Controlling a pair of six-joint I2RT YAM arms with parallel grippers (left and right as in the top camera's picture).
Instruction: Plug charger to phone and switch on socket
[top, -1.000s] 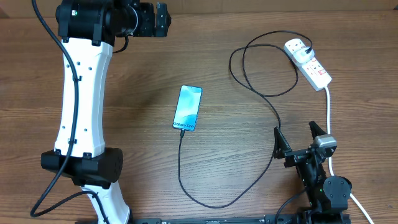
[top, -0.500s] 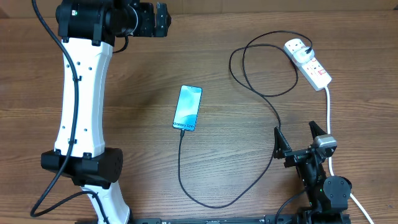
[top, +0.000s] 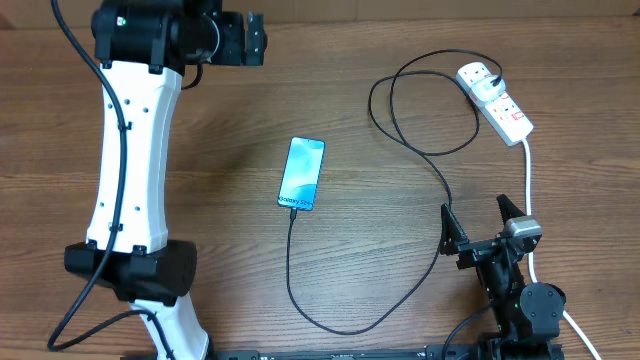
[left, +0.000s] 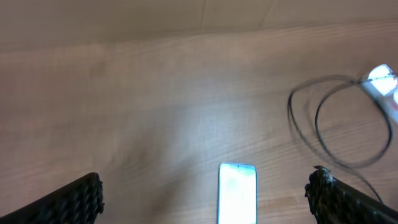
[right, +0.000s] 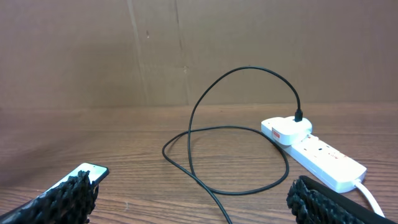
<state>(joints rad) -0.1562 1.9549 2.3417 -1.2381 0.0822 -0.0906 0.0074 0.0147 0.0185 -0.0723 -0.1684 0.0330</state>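
The phone (top: 302, 173) lies screen up at the table's middle; it also shows in the left wrist view (left: 237, 193) and the right wrist view (right: 93, 170). The black charger cable (top: 432, 165) meets the phone's near short edge, curves along the front, loops, and ends at a plug in the white socket (top: 497, 100). The socket also shows in the right wrist view (right: 323, 155). My left gripper (top: 255, 38) is open and empty, high over the far left (left: 205, 183). My right gripper (top: 475, 215) is open and empty at the front right (right: 193, 196), short of the cable loop (right: 236, 130).
A thick white cord (top: 528, 185) runs from the socket toward the front, beside the right arm. The left arm's white column (top: 130, 150) stands over the table's left side. A brown cardboard wall (right: 186, 50) stands behind the table.
The left gripper has turned slightly at the far left. Phone, cable, socket and right arm have not moved.
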